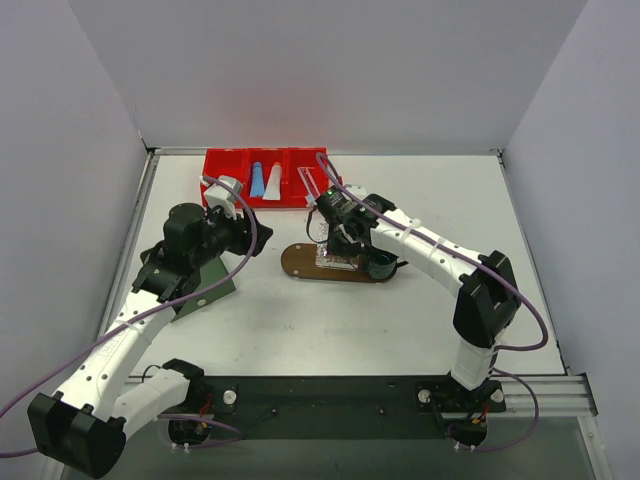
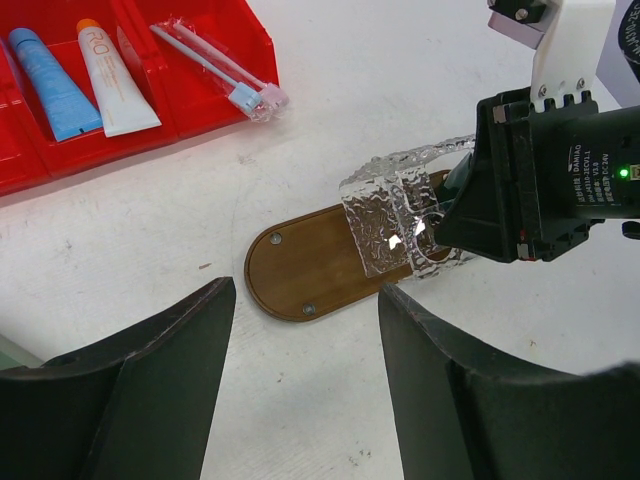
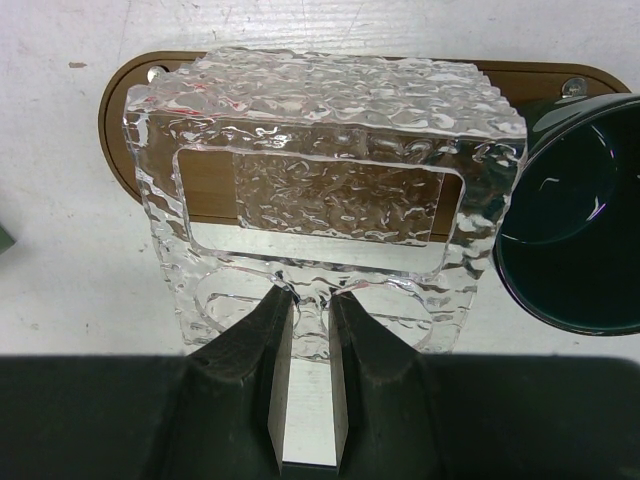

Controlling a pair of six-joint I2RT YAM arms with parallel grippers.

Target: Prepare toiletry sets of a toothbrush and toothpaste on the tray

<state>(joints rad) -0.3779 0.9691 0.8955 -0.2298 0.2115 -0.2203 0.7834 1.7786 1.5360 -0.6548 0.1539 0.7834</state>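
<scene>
Clear, rippled plastic forms the boxy holder (image 3: 330,95), its thick walls cut with rounded rectangular windows. The right gripper (image 3: 310,300) pinches the holder's near wall between its narrow, flat fingers. The holder sits across the middle of the tray (image 2: 300,265). Whether it rests on the wood cannot be told.

The tray is a flat oval of smooth, dark brown wood with small pale studs near its ends. A glossy dark green cup (image 3: 575,230), round and deep, stands at the tray's right end, just beside the holder.

At the far side of the white, scuffed table, the red plastic bin (image 2: 200,125) has three compartments. The blue tube (image 2: 45,85) and the white tube (image 2: 112,80), which has an orange cap, lie side by side in the middle compartment. The toothbrushes (image 2: 215,70) lie in crinkled clear wrap in the right compartment, their heads poking over the front wall.

The left gripper (image 2: 305,295) hangs near the bin with its broad black fingers spread wide, holding nothing. A dark green box (image 1: 205,285) lies under that arm.
</scene>
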